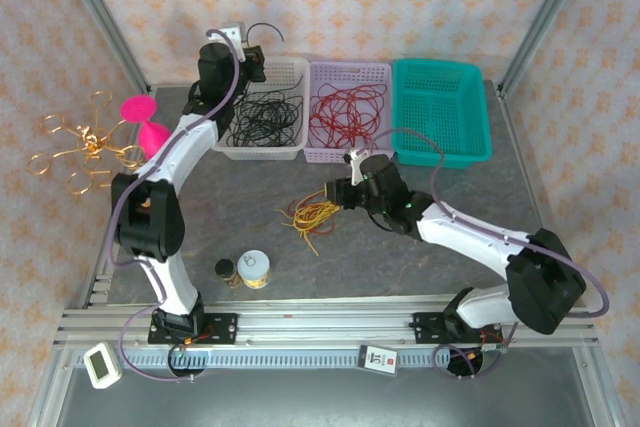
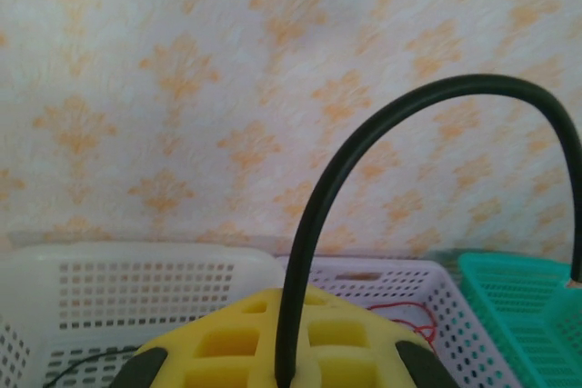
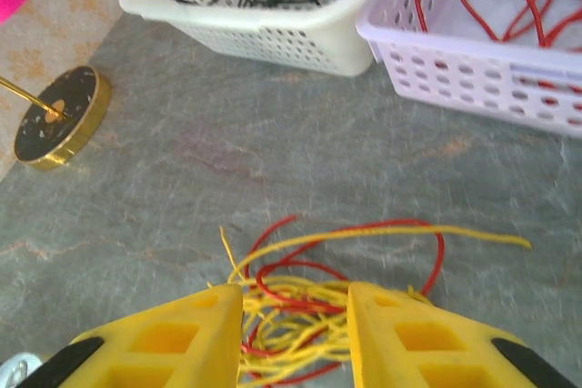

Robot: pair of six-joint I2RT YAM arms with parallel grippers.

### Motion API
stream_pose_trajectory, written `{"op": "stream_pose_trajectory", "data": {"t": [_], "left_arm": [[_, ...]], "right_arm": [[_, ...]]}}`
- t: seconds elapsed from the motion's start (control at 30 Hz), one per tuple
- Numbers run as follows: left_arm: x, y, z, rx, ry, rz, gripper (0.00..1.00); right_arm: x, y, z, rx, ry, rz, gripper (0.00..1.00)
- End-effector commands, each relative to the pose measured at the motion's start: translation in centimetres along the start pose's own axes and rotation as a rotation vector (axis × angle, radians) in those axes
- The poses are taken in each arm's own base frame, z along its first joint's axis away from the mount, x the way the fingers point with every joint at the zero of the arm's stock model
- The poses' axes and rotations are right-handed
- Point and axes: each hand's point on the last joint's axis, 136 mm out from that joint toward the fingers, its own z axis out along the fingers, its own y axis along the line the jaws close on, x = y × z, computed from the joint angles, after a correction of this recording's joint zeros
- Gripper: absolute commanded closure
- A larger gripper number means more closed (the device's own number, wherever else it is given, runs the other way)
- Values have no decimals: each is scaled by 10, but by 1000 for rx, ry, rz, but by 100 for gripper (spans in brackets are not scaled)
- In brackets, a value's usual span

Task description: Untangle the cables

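Looking from above, I find the cables point(image 1: 312, 215) on the worktop point(image 1: 420, 267), just left of the right fingers point(image 1: 337, 194). Their wrist camera adds red strands among the yellow; these fingers stand spread above them. The left fingers point(image 2: 227, 343), pressed together, pinch a black cable point(image 2: 364, 134) above the white basket point(image 1: 262, 152). Writing on the near tag point(image 1: 378, 358) is too small to read.

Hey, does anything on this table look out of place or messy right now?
Yes. A tangle of thin yellow and red wires lies on the grey tabletop instead of in a basket, below the open jaws of the right end effector. One black cable arches up from the shut left end effector above the white plastic basket.
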Motion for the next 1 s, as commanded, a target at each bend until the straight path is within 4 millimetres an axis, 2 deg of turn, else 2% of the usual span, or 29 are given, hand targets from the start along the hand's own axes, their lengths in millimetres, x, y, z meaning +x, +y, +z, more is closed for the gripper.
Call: {"op": "stream_pose_trajectory", "data": {"t": [0.0, 0.03, 0.1, 0.17, 0.23, 0.27, 0.33, 0.5, 0.6, 0.73, 0.83, 0.97], "left_arm": [[24, 21, 20, -12, -9, -75, 100], [46, 27, 29, -17, 30, -88, 100], [72, 34, 38, -16, 80, -107, 99], [95, 40, 43, -20, 123, -120, 85], [106, 44, 43, -29, 145, -123, 72], [108, 46, 41, -35, 151, -123, 65], [106, 46, 37, -39, 155, -111, 64], [81, 41, 17, -59, 147, -57, 52], [56, 30, -7, -49, 113, -39, 48], [51, 19, -54, -15, 86, -73, 48], [60, 10, -93, 23, 77, -112, 48], [87, -11, -138, 88, 133, -122, 48]], "right_arm": [[38, -19, -10, 62, 108, 79, 67], [44, -21, -11, 64, 118, 103, 68], [57, -22, -11, 49, 142, 141, 71], [70, -22, -7, 25, 162, 176, 73], [78, -22, -2, 8, 177, 200, 75], [82, -21, 2, -1, 188, 202, 76], [85, -22, 9, -2, 191, 206, 77], [90, -20, 23, -2, 221, 199, 78], [95, -18, 28, 4, 241, 196, 78], [104, -27, 36, 74, 258, 262, 78], [107, -29, 42, 96, 267, 340, 76], [118, -36, 45, 168, 301, 422, 73]]}}
